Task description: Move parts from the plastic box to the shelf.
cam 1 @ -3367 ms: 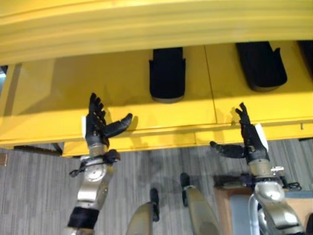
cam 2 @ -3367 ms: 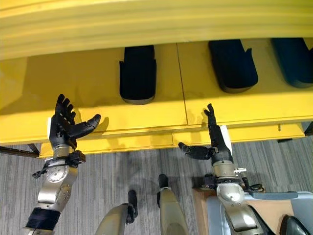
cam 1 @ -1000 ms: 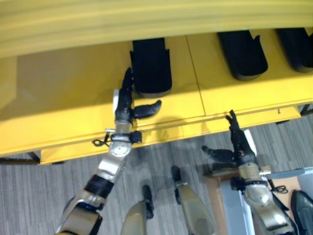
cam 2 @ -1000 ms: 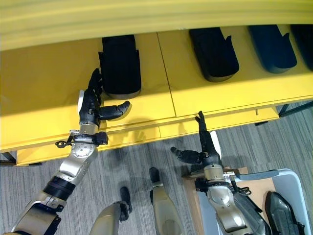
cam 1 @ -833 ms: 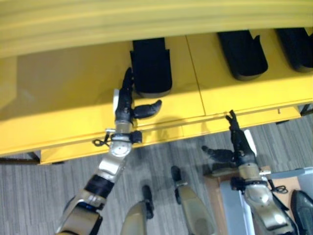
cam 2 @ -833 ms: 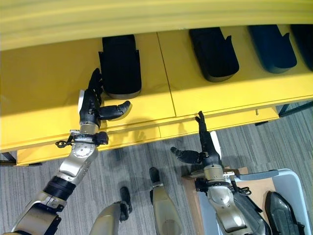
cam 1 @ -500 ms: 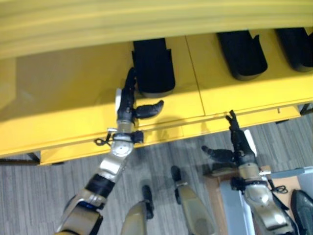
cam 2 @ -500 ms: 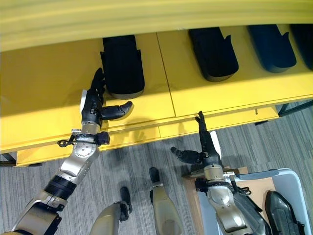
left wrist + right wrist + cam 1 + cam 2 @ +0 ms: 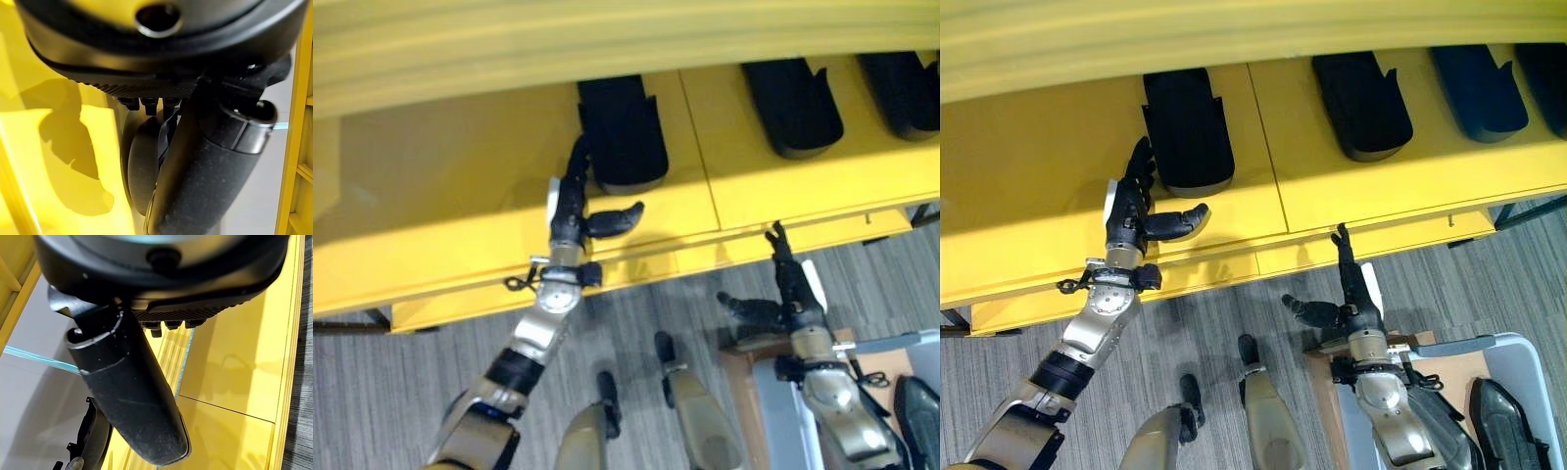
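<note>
A black moulded part [image 9: 620, 132] lies on the yellow shelf [image 9: 431, 196], left of two more black parts [image 9: 1361, 103] [image 9: 1474, 93]. My left hand [image 9: 1131, 211] is open, its straight fingers against the part's left side and its thumb under the part's near end. In the left wrist view the thumb [image 9: 205, 171] stands in front of the part's rounded edge [image 9: 139, 176]. My right hand [image 9: 1356, 294] is open and holds nothing, just below the shelf's front edge. The pale plastic box [image 9: 1528, 352] at the lower right holds a black part [image 9: 1503, 416].
An upper yellow shelf board [image 9: 607, 39] overhangs the far side. The shelf's front lip [image 9: 1381, 245] runs across above grey striped floor [image 9: 1489, 284]. The box rests on a brown stand [image 9: 1332, 392] beside my right arm.
My left hand has crept forward and right along the part's side, and the part has shifted slightly right on the shelf. The right hand has stayed put.
</note>
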